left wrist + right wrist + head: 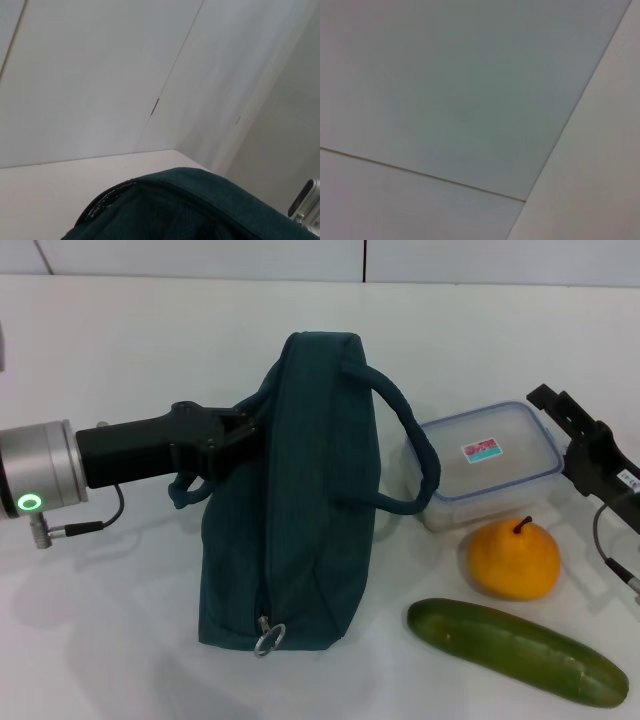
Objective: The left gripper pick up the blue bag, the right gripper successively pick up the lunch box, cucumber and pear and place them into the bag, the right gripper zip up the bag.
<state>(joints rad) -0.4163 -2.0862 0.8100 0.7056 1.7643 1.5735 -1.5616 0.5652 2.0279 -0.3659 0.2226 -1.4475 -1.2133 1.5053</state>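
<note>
Left end effector [235, 435] reaches in horizontally and is closed on the near side of the blue bag [300, 500], its dark fingers pinching the fabric by the bag's left-hand handle loop. That bag stands upright on the white tabletop [100, 620], directly beyond the left end effector's tip, with its zipper pull ring [268, 638] hanging at the lower front corner and its other handle [410, 450] arching out toward the right. In the left wrist view only the bag's dark teal upper edge [200, 200] shows against the pale wall.

Right end effector [590, 450] sits at the far right, well apart from the bag; whether its fingers are open or closed cannot be told. Just beside it, toward the bag, lies the clear lunch box [490, 465] with a blue-rimmed lid. The pear [513, 558] rests just in front of the lunch box, and the cucumber [515, 650] lies nearer the robot, in front of the pear.
</note>
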